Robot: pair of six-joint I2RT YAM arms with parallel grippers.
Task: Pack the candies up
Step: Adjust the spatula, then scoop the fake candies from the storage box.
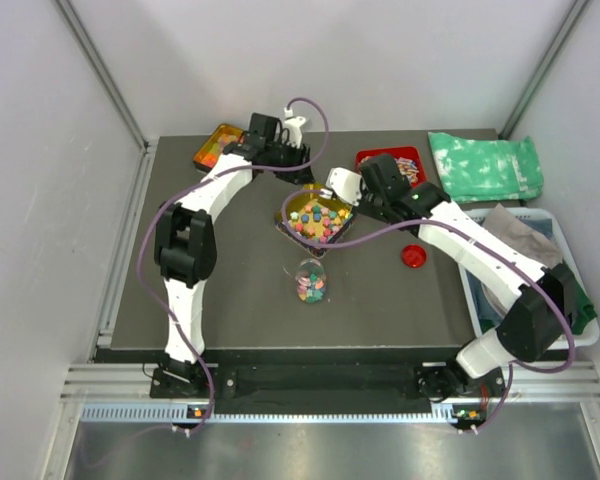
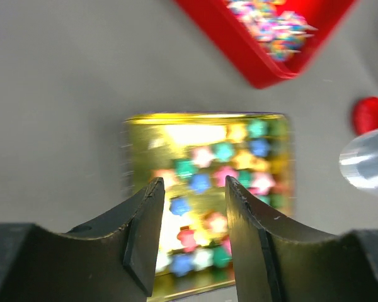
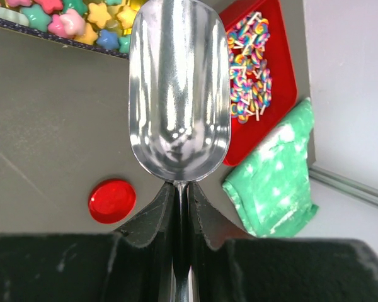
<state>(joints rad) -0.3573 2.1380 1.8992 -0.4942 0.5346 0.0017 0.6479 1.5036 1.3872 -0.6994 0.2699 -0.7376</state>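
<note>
The candies (image 1: pixel 320 220) are small star-shaped sweets in pink, blue, green and yellow, lying in a gold tray (image 1: pixel 288 207) at the table's middle. They also show blurred in the left wrist view (image 2: pixel 205 179). More of them fill a clear jar (image 1: pixel 311 283) in front of the tray. My left gripper (image 2: pixel 193 184) hangs open above the tray with nothing between its fingers; from above it (image 1: pixel 300 170) sits at the tray's far edge. My right gripper (image 3: pixel 181 187) is shut on the handle of an empty metal scoop (image 3: pixel 179 94), which from above (image 1: pixel 338 183) sits by the tray's far right corner.
A red lid (image 1: pixel 414 256) lies right of the jar. A red tray (image 1: pixel 368 158) of striped sweets stands at the back, an orange tray (image 1: pixel 217 146) at the back left. A green cloth (image 1: pixel 485 165) lies back right, above a bin (image 1: pixel 472 290) on the right.
</note>
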